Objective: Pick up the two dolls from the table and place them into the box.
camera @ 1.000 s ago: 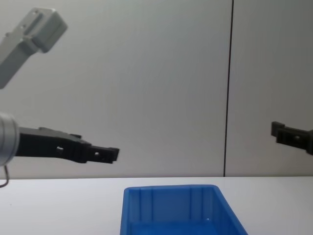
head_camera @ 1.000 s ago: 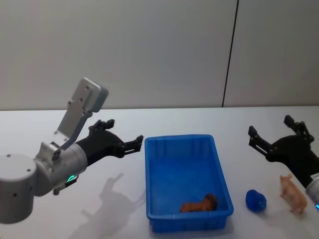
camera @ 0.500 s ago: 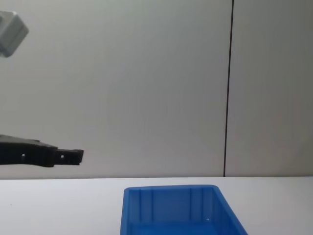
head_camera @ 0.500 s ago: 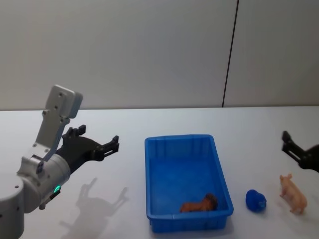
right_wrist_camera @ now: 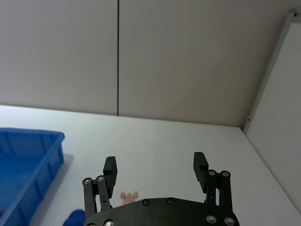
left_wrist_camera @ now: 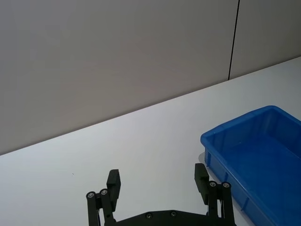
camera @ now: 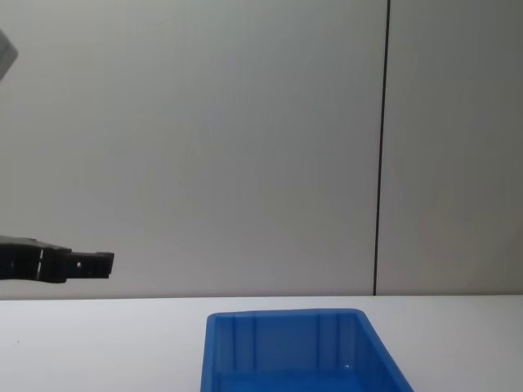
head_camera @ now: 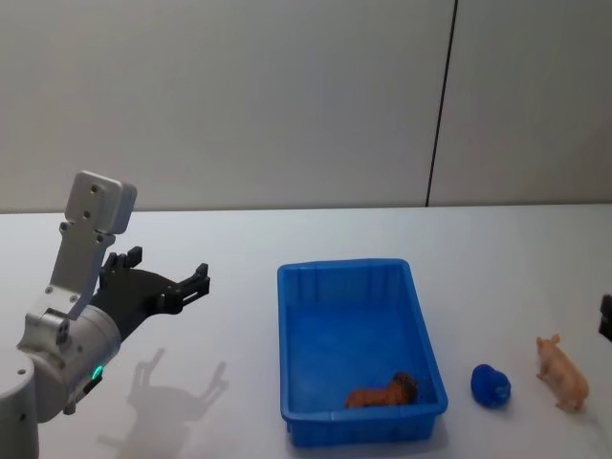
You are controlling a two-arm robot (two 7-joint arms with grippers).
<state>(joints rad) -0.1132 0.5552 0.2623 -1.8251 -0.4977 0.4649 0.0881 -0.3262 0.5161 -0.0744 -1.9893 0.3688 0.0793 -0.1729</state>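
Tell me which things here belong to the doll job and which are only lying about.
Job: brown doll, in the blue box; pink doll, on the table right of it; left tool, open, left of the box; right tool, open, near the pink doll.
Lying about: small blue object, between box and pink doll.

Box open on top, most of floor free; only brown doll lying in near right corner. Pink doll standing on table right of box, open tabletop behind it. Catch: small blue lump sits between box wall and pink doll, near both, touching neither. Left of box, wide bare tabletop.
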